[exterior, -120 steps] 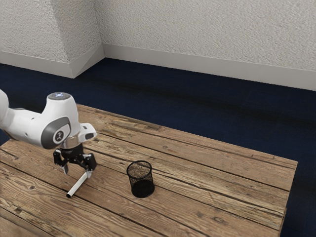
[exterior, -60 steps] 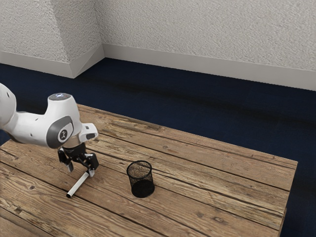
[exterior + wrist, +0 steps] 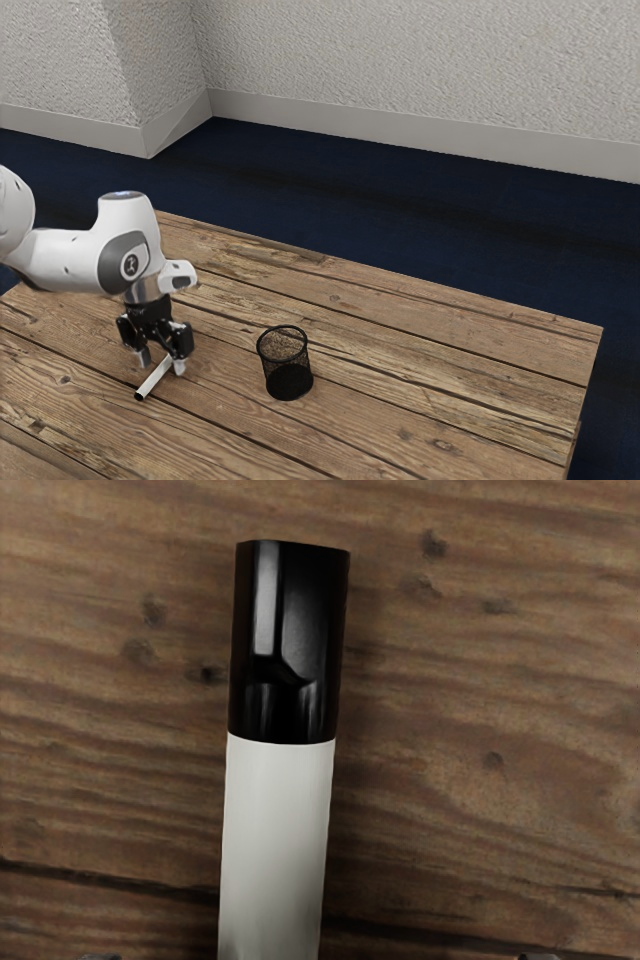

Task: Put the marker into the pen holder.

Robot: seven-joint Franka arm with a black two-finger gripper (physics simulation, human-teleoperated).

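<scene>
Though black-capped, marker (image 3: 152, 381) partly behind gripper (image 3: 162, 367)

The hand (image 3: 162, 367) is sitting lower than a second ago, coming closer to the table (image 3: 420, 350). Its parted fingers (image 3: 180, 368) are now reaching down about the far part of the marker (image 3: 151, 384), covering more of it in the exterior view.

The exterior view is slanting down from beside the arm (image 3: 124, 250), well back, toward the wall (image 3: 400, 60); from the arm's end, the wrist view is facing down close; both are catching marker (image 3: 275, 830) and bench (image 3: 450, 360)
</scene>
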